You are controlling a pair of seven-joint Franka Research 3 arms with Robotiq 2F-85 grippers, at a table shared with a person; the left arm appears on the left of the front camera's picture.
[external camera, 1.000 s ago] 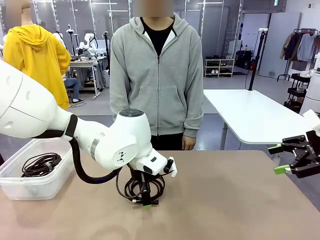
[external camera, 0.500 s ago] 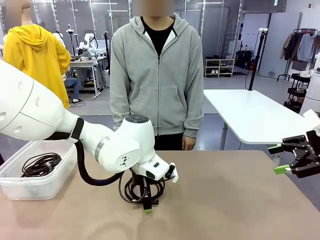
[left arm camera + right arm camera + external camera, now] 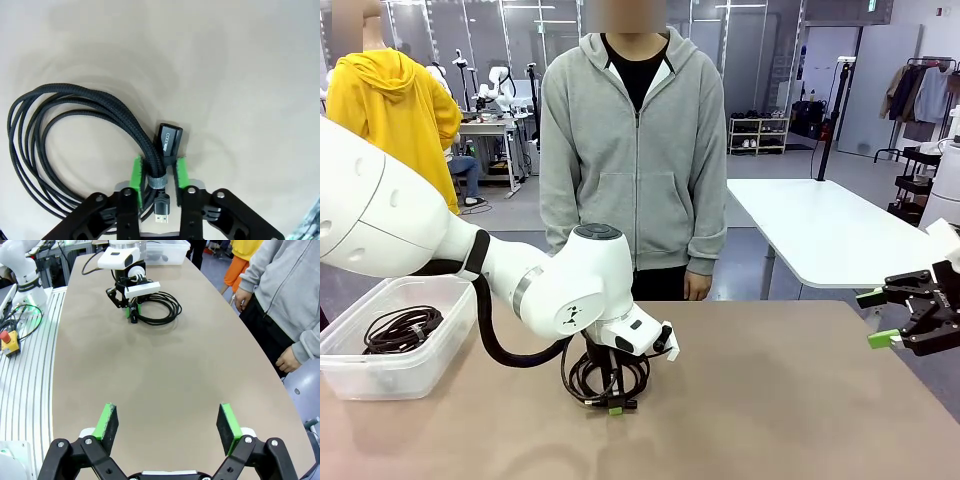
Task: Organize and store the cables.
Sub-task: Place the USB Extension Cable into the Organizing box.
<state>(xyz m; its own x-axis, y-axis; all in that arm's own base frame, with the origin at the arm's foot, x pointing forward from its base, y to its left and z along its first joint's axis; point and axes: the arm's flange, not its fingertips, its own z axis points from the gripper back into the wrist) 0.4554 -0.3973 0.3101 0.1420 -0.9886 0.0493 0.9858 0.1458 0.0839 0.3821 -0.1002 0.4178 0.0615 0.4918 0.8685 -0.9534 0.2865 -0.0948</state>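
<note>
- The left gripper (image 3: 613, 398) is clamping the coil (image 3: 607, 376) at its tied section, with the green pads (image 3: 135, 172) pressing both sides of the bundled strands, just beside the grey tie band (image 3: 156, 181).
- The coil is lying on the table (image 3: 770, 400) near the middle, in front of the person (image 3: 635, 150); its loops are fanning out flat to one side of the grip in the left wrist view.
- A chunky plug (image 3: 169, 141) and a small USB end (image 3: 161, 213) are sitting at the grip point, between and just past the fingers.
- For a clean lift, the grip should be holding the whole bundle at the tie; judging from the left wrist view, all strands are passing between the pads, so the coil should be rising as one piece.
- The lift should be going straight up until the trailing loops are hanging free of the table, then travelling left toward the bin (image 3: 395, 372).
- The bin is standing at the left edge of the table and is already holding another coil (image 3: 402, 328); the new coil should be going down beside or on top of it.
- The right gripper (image 3: 880, 318) is hanging with jaws wide apart and holding nothing at the far right edge, well apart from the work.
- The person's hand (image 3: 289, 360) is resting beside the far table edge, clear of the path to the bin.
- Nothing is standing on the table between the coil and the bin.
</note>
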